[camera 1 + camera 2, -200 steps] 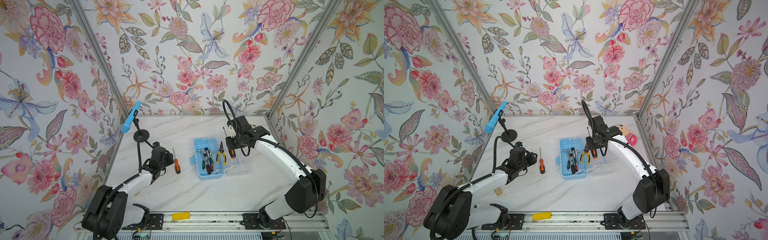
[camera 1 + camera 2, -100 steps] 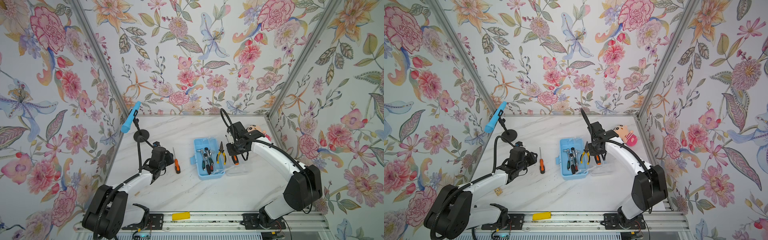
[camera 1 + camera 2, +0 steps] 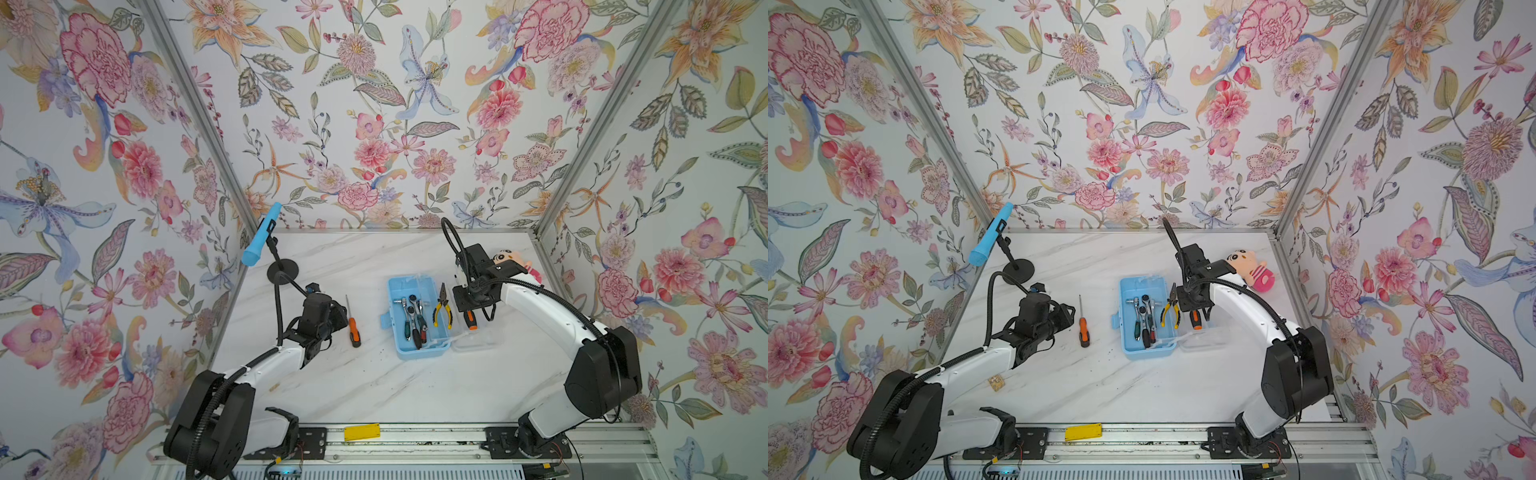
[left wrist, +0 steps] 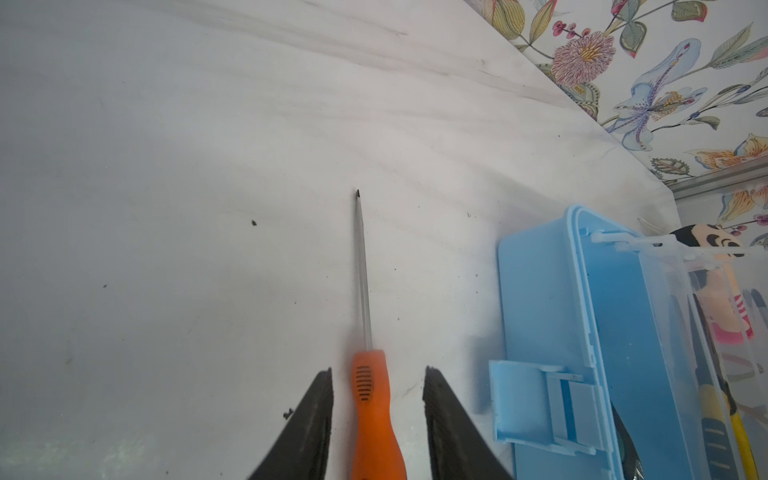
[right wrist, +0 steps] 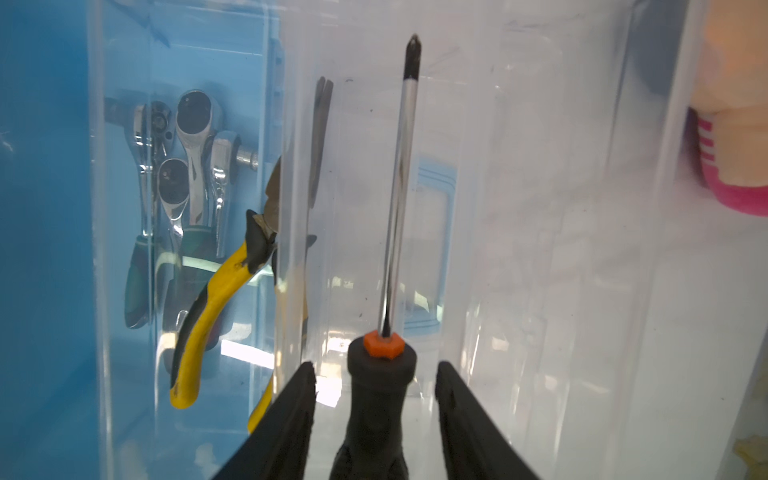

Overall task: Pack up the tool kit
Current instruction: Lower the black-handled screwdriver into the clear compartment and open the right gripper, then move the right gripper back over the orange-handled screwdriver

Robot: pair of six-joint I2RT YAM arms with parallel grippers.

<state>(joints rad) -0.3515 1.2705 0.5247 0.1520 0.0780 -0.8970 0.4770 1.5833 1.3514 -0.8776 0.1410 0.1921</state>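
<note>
i count one tool kit box [image 3: 419, 353], lid open, sitting just right of centre in both top views, its long axis running up and down the frame. the clear lid [image 3: 478, 341] lies flat against its right side.

two screwdrivers. one screwdriver [image 3: 353, 325] lies on the marble table [image 3: 374, 386] left of the box and apart from it, with its long axis nearly up-down, tip toward the upper frame and orange handle toward the lower. the second screwdriver [image 3: 470, 321] lies over the clear lid, with its handle end showing below my right gripper [image 5: 376, 364] and its shaft pointing straight ahead of the fingers [image 5: 457, 415].

one pair of pliers [image 3: 441, 308] lies at the box's right edge, nose up-frame and yellow handles down-frame. i cannot tell whether it is fully inside. ratchets [image 3: 414, 316]: three i am sure of, maybe a fourth, heads toward the upper frame.

my left gripper [image 4: 378, 370] is parted astride the orange handle, with a gap on each side and nothing gripped. the right one is likewise parted around the black handle, with clear gaps and no hold.
</note>
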